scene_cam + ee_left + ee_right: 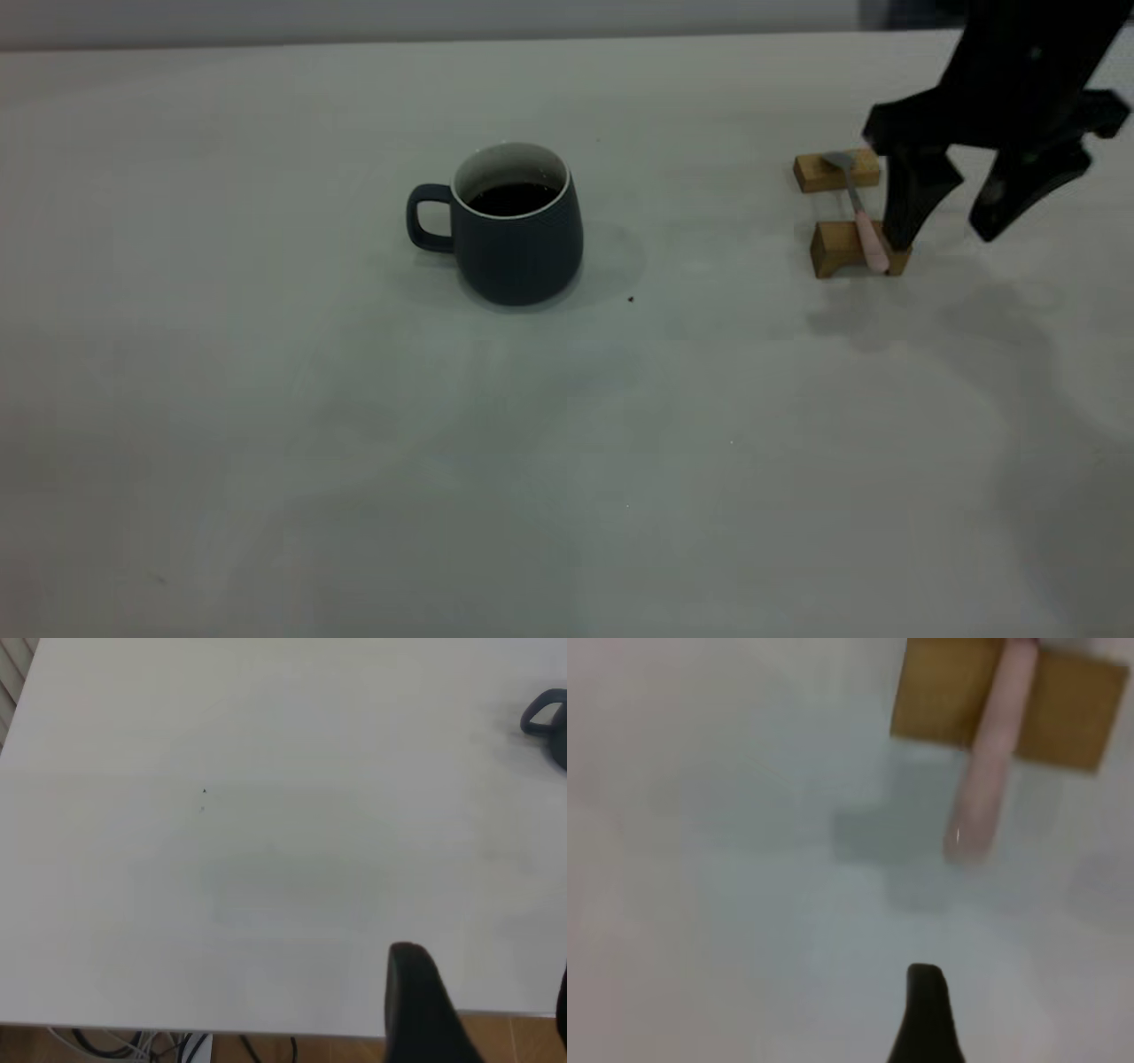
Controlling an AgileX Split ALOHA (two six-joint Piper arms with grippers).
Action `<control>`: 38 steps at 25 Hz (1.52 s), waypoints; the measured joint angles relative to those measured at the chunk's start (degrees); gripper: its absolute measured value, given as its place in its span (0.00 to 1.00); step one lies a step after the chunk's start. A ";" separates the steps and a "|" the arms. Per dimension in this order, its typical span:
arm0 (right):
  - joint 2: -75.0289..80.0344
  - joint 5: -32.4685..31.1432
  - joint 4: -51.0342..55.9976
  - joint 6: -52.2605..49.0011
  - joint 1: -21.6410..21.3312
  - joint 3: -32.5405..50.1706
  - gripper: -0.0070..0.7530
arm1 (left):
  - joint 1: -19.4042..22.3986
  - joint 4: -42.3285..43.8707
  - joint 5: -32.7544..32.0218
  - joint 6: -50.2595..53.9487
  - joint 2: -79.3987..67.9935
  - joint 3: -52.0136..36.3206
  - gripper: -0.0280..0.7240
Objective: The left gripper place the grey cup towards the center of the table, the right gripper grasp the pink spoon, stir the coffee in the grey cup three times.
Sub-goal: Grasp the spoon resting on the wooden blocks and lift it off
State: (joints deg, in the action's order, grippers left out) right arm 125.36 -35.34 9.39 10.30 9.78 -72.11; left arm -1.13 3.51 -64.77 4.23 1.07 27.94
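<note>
Right gripper point(948, 237), fingers spread, beside pink spoon point(864, 221) resting across two wooden blocks point(855, 248); grey cup point(509, 226) with coffee point(512, 198) stands mid-table point(567, 443).

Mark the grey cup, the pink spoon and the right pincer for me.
grey cup point(523, 252): exterior view, on the front of its dark body.
pink spoon point(868, 239): exterior view, on the pink handle.
right pincer point(948, 226): exterior view, midway between its open fingertips.
</note>
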 joint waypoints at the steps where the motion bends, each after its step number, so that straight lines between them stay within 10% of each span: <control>1: 1.41 -0.15 -0.11 0.41 0.00 -1.16 0.86 | 0.00 0.00 0.00 0.00 0.00 0.00 0.63; 22: 11.73 -2.52 -0.28 1.15 0.00 -11.34 0.77 | 0.00 0.00 0.00 0.00 0.00 0.00 0.63; 33: 12.79 -2.11 -0.42 0.89 0.49 -11.39 0.57 | 0.00 0.00 0.00 0.00 0.00 0.00 0.63; 38: 12.79 -1.18 -0.42 0.70 0.67 -11.45 0.32 | 0.00 0.00 0.00 0.00 0.00 0.00 0.63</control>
State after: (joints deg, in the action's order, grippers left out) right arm 138.15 -36.52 8.97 11.00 10.45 -83.56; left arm -1.13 3.51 -64.77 4.23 1.07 27.94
